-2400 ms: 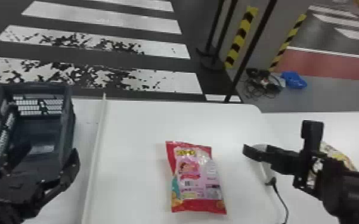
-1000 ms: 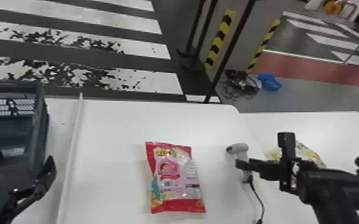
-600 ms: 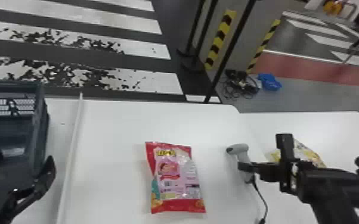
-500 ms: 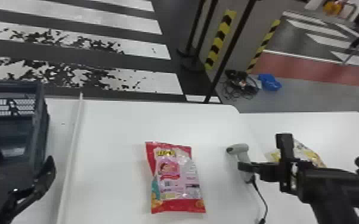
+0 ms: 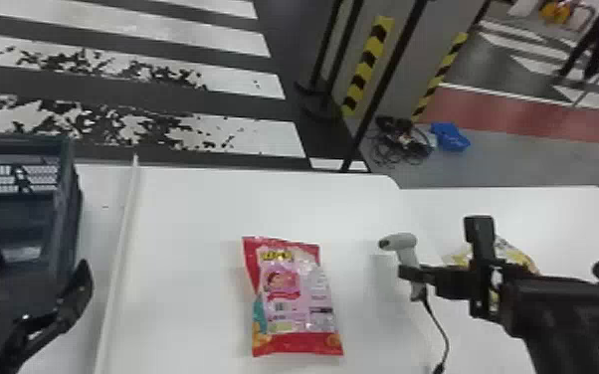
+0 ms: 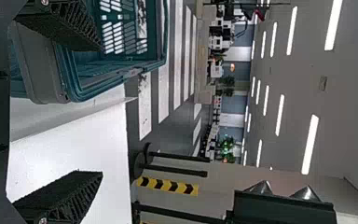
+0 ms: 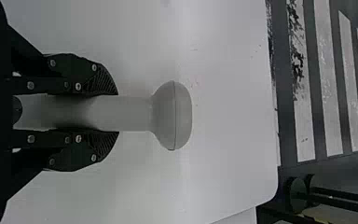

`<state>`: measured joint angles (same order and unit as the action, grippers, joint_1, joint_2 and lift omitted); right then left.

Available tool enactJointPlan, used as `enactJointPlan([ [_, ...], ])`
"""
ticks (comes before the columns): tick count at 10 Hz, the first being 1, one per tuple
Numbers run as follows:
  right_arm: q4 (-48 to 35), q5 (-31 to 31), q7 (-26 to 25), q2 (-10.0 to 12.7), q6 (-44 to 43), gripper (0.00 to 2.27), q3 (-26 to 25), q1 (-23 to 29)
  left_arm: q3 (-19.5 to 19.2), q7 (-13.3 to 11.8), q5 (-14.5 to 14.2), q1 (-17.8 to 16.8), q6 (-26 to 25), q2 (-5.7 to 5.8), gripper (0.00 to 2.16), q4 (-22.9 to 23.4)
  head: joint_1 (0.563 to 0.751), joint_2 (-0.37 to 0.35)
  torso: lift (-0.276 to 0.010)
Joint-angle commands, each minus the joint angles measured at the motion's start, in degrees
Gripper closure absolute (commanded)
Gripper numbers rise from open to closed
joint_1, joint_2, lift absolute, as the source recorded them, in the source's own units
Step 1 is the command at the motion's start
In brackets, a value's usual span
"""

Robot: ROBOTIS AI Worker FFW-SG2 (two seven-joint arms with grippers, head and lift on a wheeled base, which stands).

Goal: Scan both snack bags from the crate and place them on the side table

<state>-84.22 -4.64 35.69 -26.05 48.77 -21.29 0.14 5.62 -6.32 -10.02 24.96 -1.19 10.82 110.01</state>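
Aiming the scanner [image 5: 405, 242] at the red bag [image 5: 293, 298], lower middle of frame, looks next. Right gripper [image 7: 117, 113] is clamped snug round the handle [image 7: 133, 113]; left gripper [image 6: 102, 111] is wide open, empty. Lift gently, nose [image 5: 386, 243] square to the label [image 5: 283, 316], cord [image 5: 438, 323] slack.

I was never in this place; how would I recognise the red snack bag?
Start at the white table, between the dark crate and the grey scanner. The red snack bag lies flat there. It has red ends and a pink middle, while the other bag, beyond the scanner, is yellow and white.
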Motion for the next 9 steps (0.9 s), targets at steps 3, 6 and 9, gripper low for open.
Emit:
enactJointPlan([
  [3, -16.1, -0.3, -0.1, 2.8, 15.9, 2.26, -2.6, 6.0, -0.1, 0.0, 0.1, 0.1, 0.0, 0.16, 0.04, 0.3, 0.695, -0.350, -0.095],
  [6, -32.3, -0.9, 0.0, 7.0, 27.1, 2.26, -3.9, 12.8, -0.2, 0.0, 0.0, 0.1, 0.0, 0.25, 0.04, 0.3, 0.695, -0.338, -0.095],
  [9, -45.3, -1.3, 0.0, 10.2, 41.3, 2.26, -4.5, 16.6, -0.2, 0.0, -0.2, -0.1, 0.3, 0.34, 0.04, 0.0, 0.695, -0.300, -0.095],
])
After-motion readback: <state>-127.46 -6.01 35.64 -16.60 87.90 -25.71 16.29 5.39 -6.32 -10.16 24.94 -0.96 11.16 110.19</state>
